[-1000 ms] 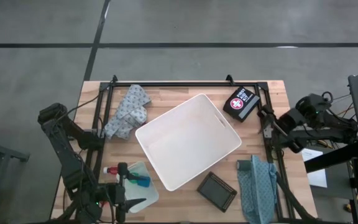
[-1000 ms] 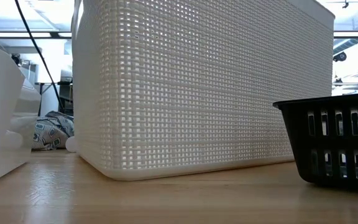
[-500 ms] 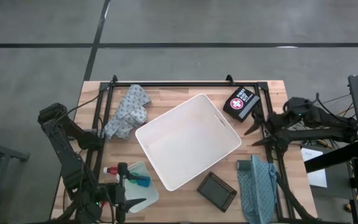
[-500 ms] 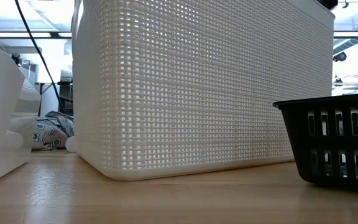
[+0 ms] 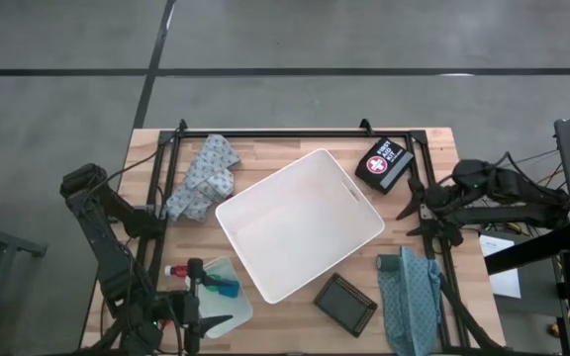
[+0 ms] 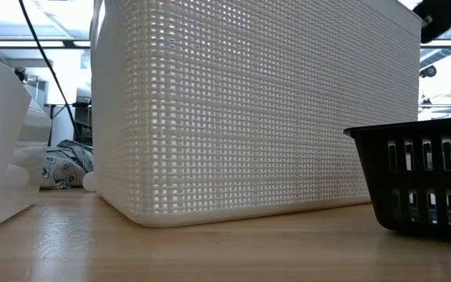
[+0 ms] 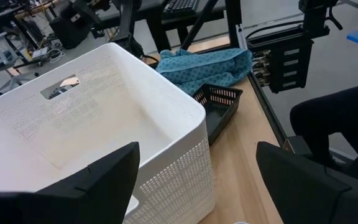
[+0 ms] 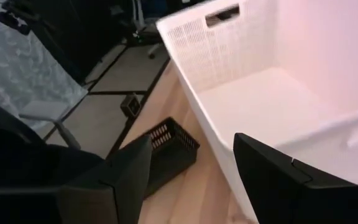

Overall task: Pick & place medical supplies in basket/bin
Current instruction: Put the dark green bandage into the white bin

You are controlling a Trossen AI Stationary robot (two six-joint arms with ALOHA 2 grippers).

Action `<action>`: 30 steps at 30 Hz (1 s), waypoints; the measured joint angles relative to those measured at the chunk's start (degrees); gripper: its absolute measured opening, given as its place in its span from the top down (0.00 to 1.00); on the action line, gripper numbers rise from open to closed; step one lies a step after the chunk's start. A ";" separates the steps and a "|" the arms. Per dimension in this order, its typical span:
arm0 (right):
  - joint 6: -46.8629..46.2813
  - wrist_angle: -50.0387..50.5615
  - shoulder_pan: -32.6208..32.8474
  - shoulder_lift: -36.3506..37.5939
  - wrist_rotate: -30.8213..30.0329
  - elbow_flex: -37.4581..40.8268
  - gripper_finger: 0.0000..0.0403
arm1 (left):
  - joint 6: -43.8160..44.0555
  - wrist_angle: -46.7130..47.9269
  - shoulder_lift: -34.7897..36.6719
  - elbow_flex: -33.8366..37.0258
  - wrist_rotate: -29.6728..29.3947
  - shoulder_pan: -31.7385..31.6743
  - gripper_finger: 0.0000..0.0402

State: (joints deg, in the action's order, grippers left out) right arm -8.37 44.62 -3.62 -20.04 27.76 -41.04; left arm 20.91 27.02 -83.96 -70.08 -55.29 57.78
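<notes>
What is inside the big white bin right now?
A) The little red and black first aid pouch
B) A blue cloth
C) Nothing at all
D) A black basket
C: seen from above, the white bin shows only its bare floor; the blue cloth, the first aid pouch and the black basket all lie outside it on the table.

The high view looks straight down on most of the counter [image 5: 295, 143] from well above, taking in floor on three sides. The low view sits at counter height, pressed close to the white bin [image 6: 249, 110], facing level toward the room behind. The left wrist view looks from about 7 o'clock across the bin [image 7: 104, 118] toward the black tray [image 7: 219, 102] and blue cloth [image 7: 207, 65]. The right wrist view looks from about 3 o'clock. All four share the bin; all four show the tray.
</notes>
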 joint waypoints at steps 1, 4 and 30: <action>-0.48 0.97 0.01 0.39 -0.60 0.00 0.44 | 0.00 0.01 0.00 0.00 0.00 0.00 0.19; -0.79 4.15 0.02 1.29 -1.23 0.00 0.44 | 0.00 0.01 0.00 0.00 0.00 0.00 0.19; -1.86 13.48 0.00 -0.06 -5.49 7.82 0.44 | 0.00 0.01 0.00 0.00 0.00 0.00 0.19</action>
State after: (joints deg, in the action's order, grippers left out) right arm -10.23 58.11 -3.62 -20.10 22.26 -33.22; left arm 20.90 27.03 -83.96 -70.08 -55.29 57.78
